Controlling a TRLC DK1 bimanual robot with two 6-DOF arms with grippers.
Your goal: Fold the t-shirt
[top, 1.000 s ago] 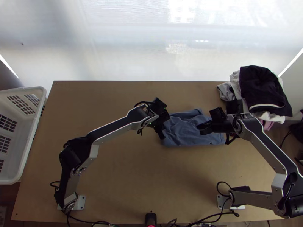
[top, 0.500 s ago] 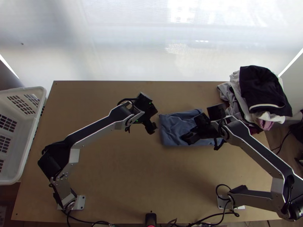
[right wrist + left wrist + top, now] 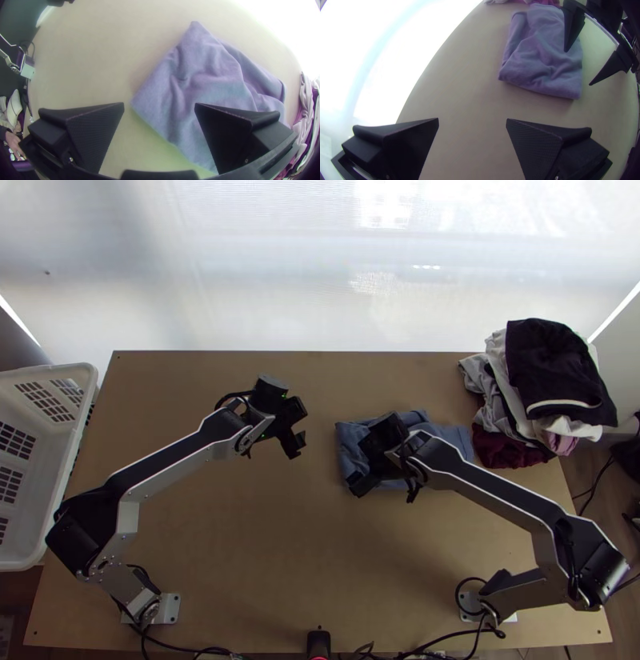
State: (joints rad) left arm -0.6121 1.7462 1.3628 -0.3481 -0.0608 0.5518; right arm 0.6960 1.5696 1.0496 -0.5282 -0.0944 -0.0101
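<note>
The blue t-shirt lies folded into a wrinkled rectangle right of the table's middle. My left gripper is over bare wood to the left of it; in the left wrist view that gripper is open and holds nothing, the shirt farther off. My right gripper is over the shirt's near left part in the top view. Seen from its own wrist, the right gripper stands open, its fingers on both sides of a corner of the shirt, gripping no cloth that I can see.
A pile of other clothes is at the table's far right corner, with a dark red garment at its near side. The white basket stands off the left edge. Bare wood spreads in front of the shirt.
My left gripper has drawn away from the shirt to the left. My right gripper has crossed over the shirt from its right side towards its near left corner. The shirt lies about the same.
</note>
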